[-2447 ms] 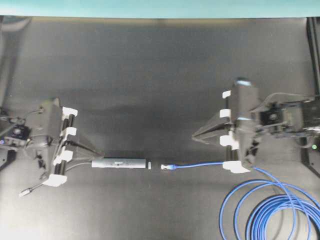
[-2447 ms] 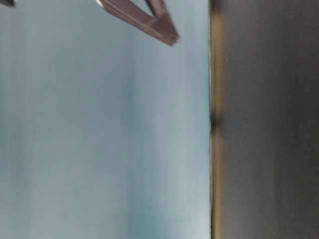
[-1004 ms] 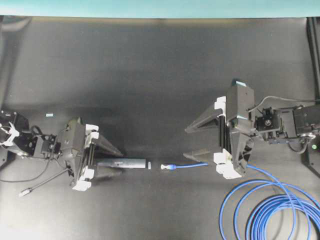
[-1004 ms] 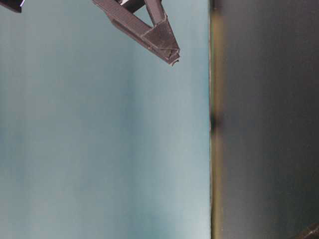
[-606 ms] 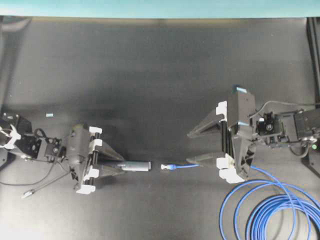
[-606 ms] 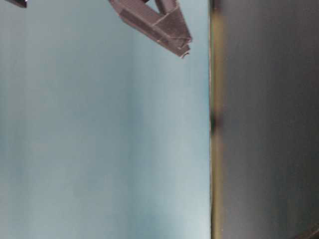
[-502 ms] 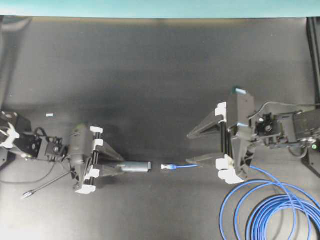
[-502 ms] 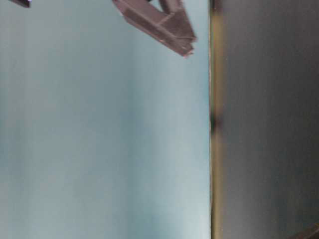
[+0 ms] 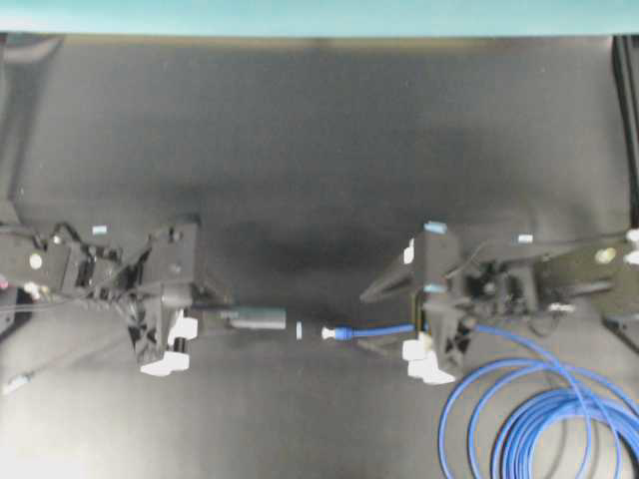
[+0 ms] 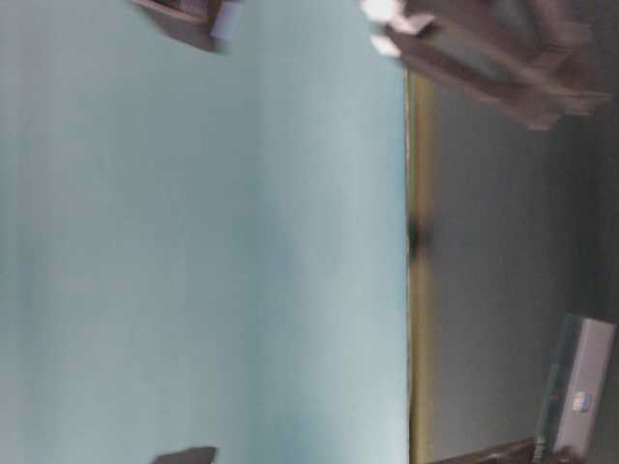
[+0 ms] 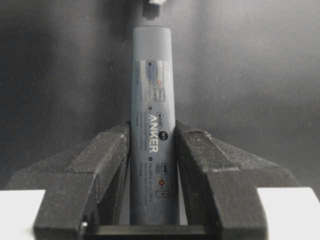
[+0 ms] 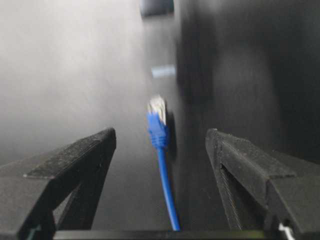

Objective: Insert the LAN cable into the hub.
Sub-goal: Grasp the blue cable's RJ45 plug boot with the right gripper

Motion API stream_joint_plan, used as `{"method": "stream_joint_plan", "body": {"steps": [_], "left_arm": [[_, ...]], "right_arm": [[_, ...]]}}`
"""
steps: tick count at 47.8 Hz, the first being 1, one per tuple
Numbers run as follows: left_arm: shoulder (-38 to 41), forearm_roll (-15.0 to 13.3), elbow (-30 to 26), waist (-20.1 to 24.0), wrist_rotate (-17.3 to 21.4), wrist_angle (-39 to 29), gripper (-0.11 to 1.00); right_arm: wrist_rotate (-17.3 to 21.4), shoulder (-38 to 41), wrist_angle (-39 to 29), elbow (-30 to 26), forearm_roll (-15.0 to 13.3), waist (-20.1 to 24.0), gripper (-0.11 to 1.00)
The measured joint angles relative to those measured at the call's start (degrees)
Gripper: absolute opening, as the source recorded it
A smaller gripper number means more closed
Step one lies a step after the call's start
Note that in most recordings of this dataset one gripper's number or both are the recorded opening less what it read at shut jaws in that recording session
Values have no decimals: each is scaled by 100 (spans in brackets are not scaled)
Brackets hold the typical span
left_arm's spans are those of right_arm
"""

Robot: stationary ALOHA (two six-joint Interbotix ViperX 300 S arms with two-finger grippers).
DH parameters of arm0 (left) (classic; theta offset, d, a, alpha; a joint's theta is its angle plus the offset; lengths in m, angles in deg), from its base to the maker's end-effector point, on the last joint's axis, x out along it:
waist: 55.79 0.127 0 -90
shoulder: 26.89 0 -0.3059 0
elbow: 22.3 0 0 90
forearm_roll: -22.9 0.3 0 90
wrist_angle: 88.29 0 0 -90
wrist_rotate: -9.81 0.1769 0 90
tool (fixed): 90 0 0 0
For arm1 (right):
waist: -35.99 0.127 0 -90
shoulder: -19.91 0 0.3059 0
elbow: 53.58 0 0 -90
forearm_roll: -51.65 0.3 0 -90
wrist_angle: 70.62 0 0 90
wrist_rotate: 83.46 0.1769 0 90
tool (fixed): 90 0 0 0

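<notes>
Black matting lies under everything; the left gripper (image 11: 152, 165) has its fingers clamped on the hub (image 11: 151, 120); the right gripper (image 12: 160, 150) stands spread either side of the LAN cable (image 12: 162, 165), plug just ahead; grasping seems next, needing a centred close.
</notes>
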Motion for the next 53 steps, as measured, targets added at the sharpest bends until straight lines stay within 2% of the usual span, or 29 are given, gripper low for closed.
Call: {"method": "stream_joint_plan", "body": {"steps": [9,19,30,40,49,53], "left_arm": [[-62,0,-264,-18,0,-571,28],[-62,9,-316,-18,-26,-633,28],[-62,9,-308,-18,-44,-642,28],[-62,0,-316,-18,-35,-650,28],[-62,9,-316,-18,-44,-650,28],[-62,9,-316,-18,-44,-650,28]], "right_arm": [[-141,413,202,-149,9,0,69],[-316,729,202,-343,-9,0,67],[-343,905,193,-396,0,9,66],[-343,923,-202,-545,-9,18,63],[-360,967,-729,-844,0,18,54],[-352,976,-861,-896,-9,18,43]]}}
